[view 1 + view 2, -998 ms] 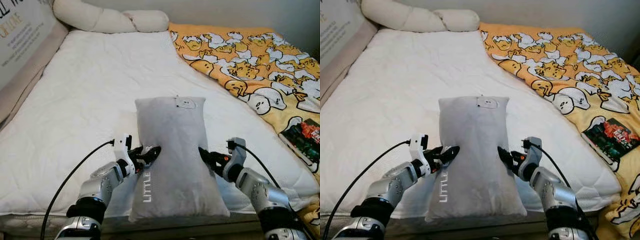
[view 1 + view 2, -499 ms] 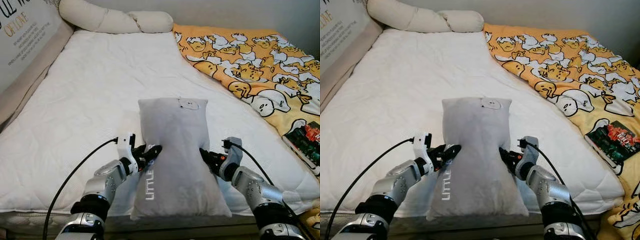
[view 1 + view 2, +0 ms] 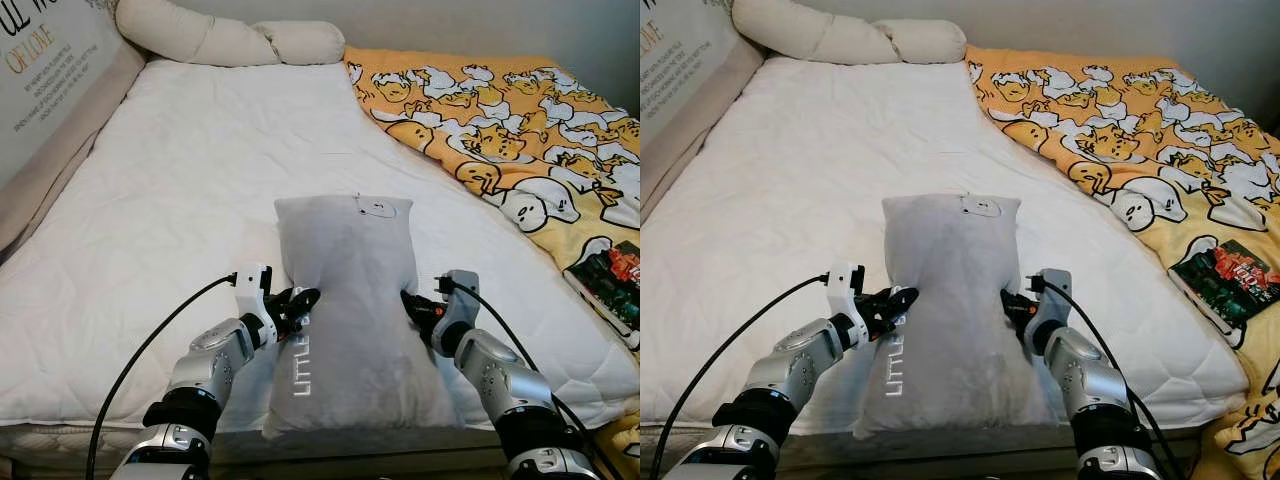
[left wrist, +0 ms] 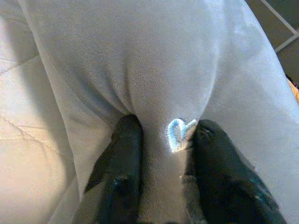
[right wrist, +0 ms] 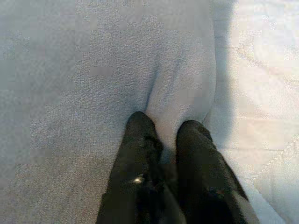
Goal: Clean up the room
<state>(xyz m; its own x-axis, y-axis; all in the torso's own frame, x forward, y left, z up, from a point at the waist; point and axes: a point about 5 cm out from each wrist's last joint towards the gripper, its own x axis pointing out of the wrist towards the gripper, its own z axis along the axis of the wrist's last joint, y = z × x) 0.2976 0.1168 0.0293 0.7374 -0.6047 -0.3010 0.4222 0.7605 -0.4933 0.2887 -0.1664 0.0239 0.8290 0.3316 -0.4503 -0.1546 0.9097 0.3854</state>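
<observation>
**Both grippers pinch the grey pillow**

Left gripper (image 4: 163, 135) is clamped on a fold of the grey pillow (image 3: 345, 300), right by its white lettering! Right gripper (image 5: 163, 128) nips the opposite edge. The pillow sits at the near end of the white mattress (image 3: 190, 190), yellow cartoon blanket (image 3: 510, 120) off to the right.

You're seeing a grey pillow (image 3: 350, 310) with white lettering lying on a white quilted bed (image 3: 170, 200); at two o'clock, a yellow cartoon-print blanket (image 3: 520, 130).
</observation>
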